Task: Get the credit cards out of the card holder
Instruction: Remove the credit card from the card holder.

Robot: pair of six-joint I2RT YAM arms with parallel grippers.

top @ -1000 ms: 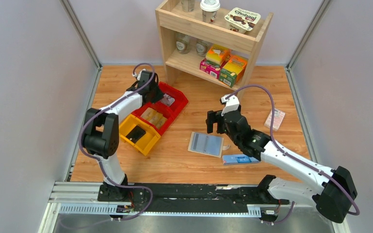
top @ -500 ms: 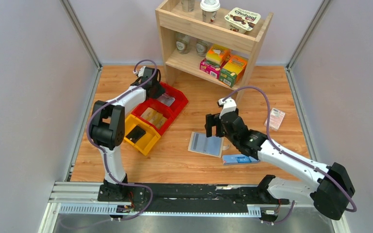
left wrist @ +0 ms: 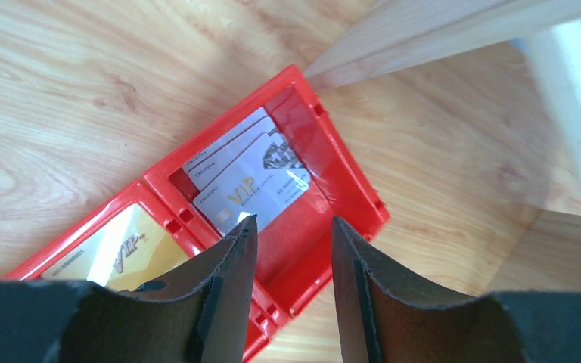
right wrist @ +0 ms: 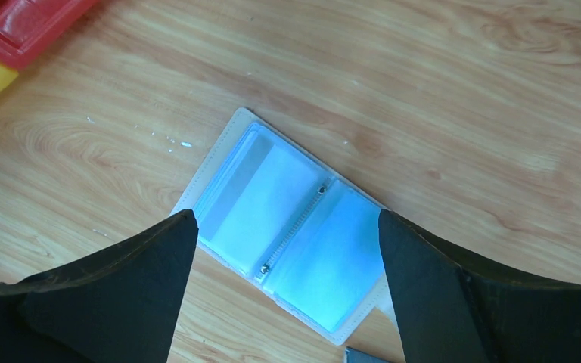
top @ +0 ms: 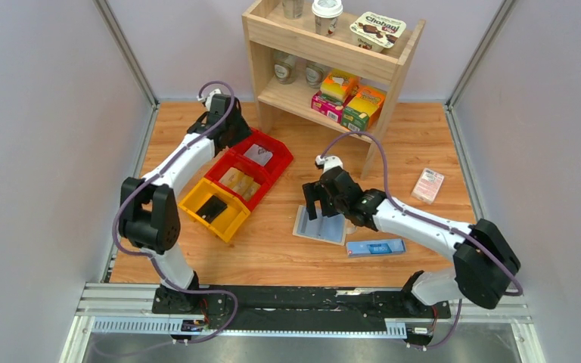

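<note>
The card holder [top: 319, 224] lies open and flat on the wooden table, its pale blue lining up [right wrist: 287, 227]. My right gripper [top: 318, 204] hangs open just above it, one finger to each side [right wrist: 286, 215], with nothing held. Silver credit cards [left wrist: 250, 178] lie stacked in the far red bin [top: 276, 160]. A gold card [left wrist: 117, 246] lies in the neighbouring red bin [top: 223, 168]. My left gripper [top: 236, 134] hovers over the far bin, open [left wrist: 291, 223], with nothing between its fingers.
A yellow bin [top: 197, 198] holding a black card adjoins the red bins. A wooden shelf [top: 325, 53] with boxes and cups stands behind; its leg [left wrist: 439, 30] is close to the left gripper. A long blue box [top: 375, 247] and a pink-white packet [top: 427, 184] lie to the right.
My left gripper has opened and drawn back from the far red bin, leaving a silver card there. My right gripper has moved left over the card holder, still open.
</note>
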